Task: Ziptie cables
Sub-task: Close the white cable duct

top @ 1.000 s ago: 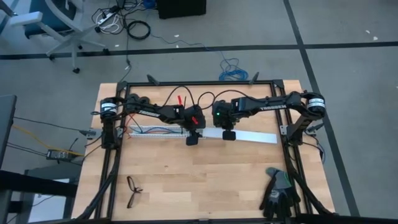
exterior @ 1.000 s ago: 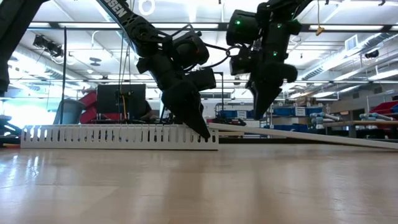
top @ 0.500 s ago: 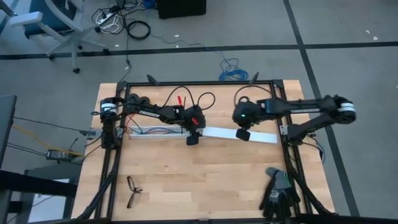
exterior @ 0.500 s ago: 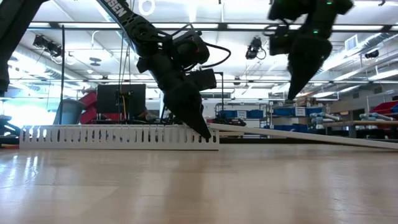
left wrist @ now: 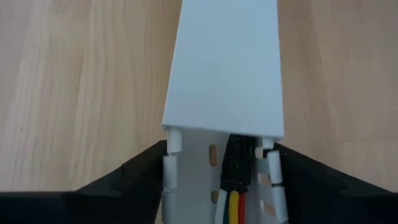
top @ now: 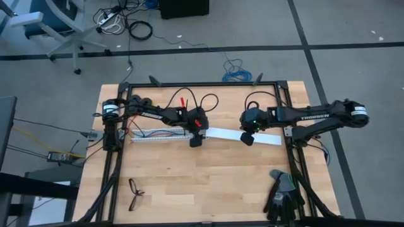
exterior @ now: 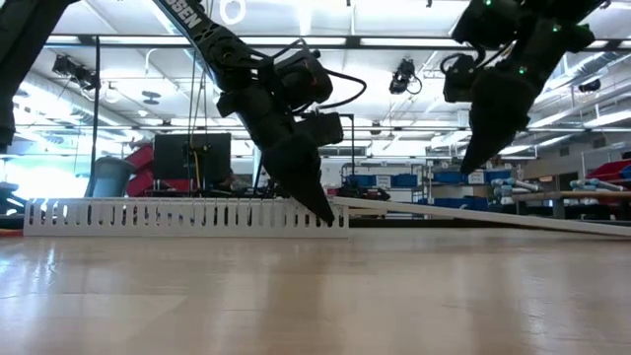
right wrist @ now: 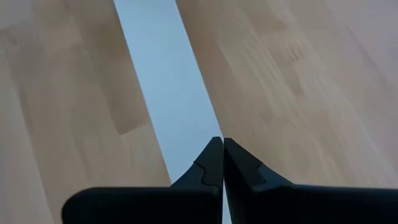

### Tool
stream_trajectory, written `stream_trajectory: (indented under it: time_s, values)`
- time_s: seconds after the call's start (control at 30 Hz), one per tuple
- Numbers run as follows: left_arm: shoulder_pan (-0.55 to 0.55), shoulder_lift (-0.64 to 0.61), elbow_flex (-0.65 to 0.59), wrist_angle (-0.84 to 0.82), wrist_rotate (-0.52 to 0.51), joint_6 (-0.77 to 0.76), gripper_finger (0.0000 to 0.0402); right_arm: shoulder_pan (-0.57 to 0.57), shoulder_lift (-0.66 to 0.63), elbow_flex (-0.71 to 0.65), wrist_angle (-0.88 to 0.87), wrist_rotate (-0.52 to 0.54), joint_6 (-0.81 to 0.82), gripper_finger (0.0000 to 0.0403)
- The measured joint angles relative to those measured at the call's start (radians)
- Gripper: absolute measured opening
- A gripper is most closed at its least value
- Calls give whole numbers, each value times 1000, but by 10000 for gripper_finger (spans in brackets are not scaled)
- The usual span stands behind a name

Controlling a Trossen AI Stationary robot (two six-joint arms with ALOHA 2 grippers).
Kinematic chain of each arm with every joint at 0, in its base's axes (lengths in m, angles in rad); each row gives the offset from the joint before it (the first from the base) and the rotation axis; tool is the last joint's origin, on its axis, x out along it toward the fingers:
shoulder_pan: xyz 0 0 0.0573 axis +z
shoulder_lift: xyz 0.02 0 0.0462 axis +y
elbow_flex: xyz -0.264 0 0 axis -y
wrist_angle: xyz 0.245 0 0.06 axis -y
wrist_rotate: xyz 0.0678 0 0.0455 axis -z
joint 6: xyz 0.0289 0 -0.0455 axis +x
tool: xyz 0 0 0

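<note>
A white slotted strip (top: 158,134) lies across the table's far half. The cables (left wrist: 231,205), yellow, red and white wires, lie inside it. A flat white cover (top: 265,138) rests with one end on the strip's right end (left wrist: 224,127) and runs toward the table's right edge. My left gripper (top: 196,142) slants down over that right end, its open fingers standing against the strip's two side walls. My right gripper (top: 248,140) hangs shut above the cover's middle, clear of it in the low view (exterior: 463,168). No ziptie is in view. My left gripper has one finger (left wrist: 149,168) beside each side wall of the slotted strip at its right end, coming slanting down from the table's left. Whether the fingers touch the walls, I cannot tell. The strip lies flat on the table.
Black eyeglasses (top: 135,193) lie near the front left. A black and grey glove (top: 282,194) lies at the front right. Black frame rails (top: 297,170) run along the table's sides and far edge. Bare wood spans the near half.
My right gripper has gone along the cover toward the table's right edge, risen a little off it, and rolled about its own axis. My left gripper has kept its place at the slotted strip's end.
</note>
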Motion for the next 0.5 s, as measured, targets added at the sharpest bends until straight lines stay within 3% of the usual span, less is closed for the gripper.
stream_trajectory:
  time_s: [0.5]
  values:
    - [0, -27, 0, -15, -4, 21, 286, -1, 63, 0, 154, -31, -45, 1]
